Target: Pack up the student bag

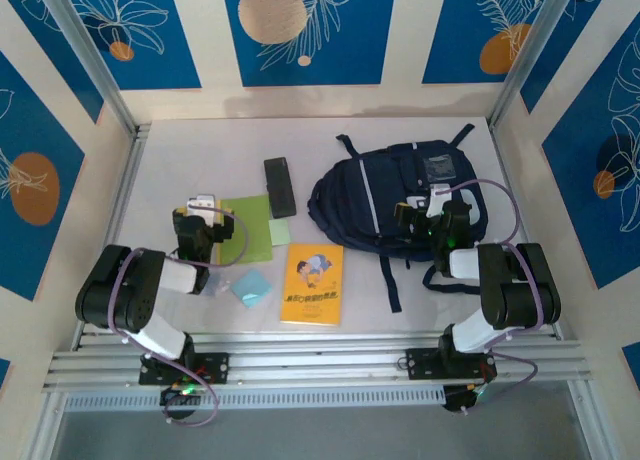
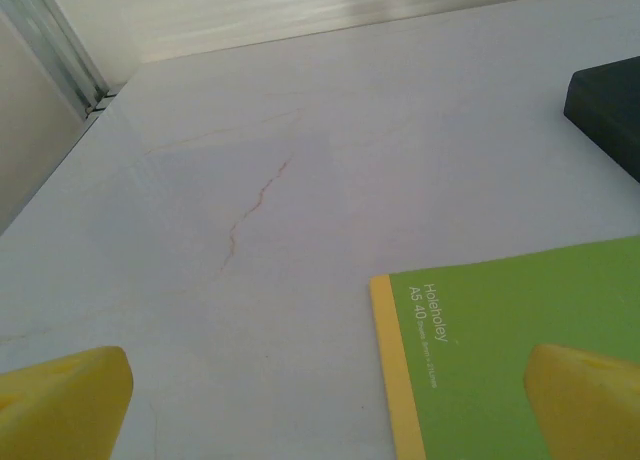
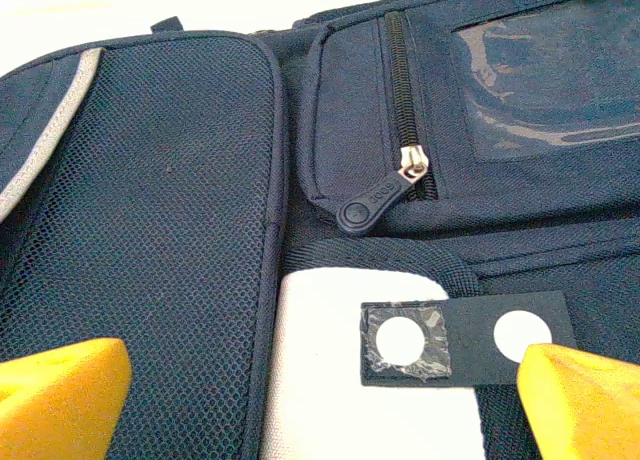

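The student bag (image 1: 390,195), dark navy with pale grey stripes, lies flat on the right half of the table. My right gripper (image 1: 424,210) hovers open over its front. In the right wrist view the yellow fingertips (image 3: 62,395) stand wide apart, with the right gripper (image 3: 320,410) above a white patch (image 3: 340,390) and a black tab with two white dots (image 3: 470,338). A closed pocket zip with its pull (image 3: 385,195) lies just beyond. My left gripper (image 1: 205,210) is open and empty beside the green notebook (image 1: 247,232); the left gripper (image 2: 320,410) straddles the notebook's (image 2: 510,350) yellow-spined corner.
A black flat case (image 1: 279,187) lies behind the notebook, its corner (image 2: 610,105) at the right of the left wrist view. An orange book (image 1: 312,283) and a small pale blue item (image 1: 252,288) lie near the front. A metal frame rail (image 1: 125,195) runs along the left.
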Robot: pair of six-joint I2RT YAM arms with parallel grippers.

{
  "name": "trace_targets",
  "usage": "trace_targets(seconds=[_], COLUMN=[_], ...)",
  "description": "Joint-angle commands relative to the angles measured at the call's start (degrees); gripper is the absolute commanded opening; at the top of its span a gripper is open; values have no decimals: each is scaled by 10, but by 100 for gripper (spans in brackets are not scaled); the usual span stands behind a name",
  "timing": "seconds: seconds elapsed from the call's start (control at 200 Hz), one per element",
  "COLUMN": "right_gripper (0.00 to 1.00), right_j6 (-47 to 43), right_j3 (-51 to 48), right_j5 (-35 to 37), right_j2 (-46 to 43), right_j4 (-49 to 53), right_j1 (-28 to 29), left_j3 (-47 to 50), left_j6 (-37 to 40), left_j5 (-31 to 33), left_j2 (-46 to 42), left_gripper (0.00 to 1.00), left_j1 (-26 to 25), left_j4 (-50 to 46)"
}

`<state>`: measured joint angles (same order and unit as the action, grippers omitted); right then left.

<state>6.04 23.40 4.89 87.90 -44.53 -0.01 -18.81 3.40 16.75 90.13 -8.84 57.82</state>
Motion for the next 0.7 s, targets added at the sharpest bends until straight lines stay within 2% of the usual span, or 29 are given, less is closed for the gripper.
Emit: trace_targets(seconds=[0.0,0.275,0.45,0.695], right_gripper=[99,99,99,99], right_j6=[-3,-4,-2,-2], right_j3=[7,7,8,7], right_j5=[-7,-8,-10,-11], right_j2=[-8,-7,-7,-7], right_j4=[-12,-12,-10,-10], right_j1=[-1,-2,-3,-3], left_j3=[-10,-10,-20,-20], left_j6=[-4,-4,-16,-17], left_j5=[6,5,-39,-41], left_j2=[-2,-1,-5,-5], left_gripper=[100,100,100,100], left_j1=[8,9,28,30], left_j4=[1,2,-26,-25])
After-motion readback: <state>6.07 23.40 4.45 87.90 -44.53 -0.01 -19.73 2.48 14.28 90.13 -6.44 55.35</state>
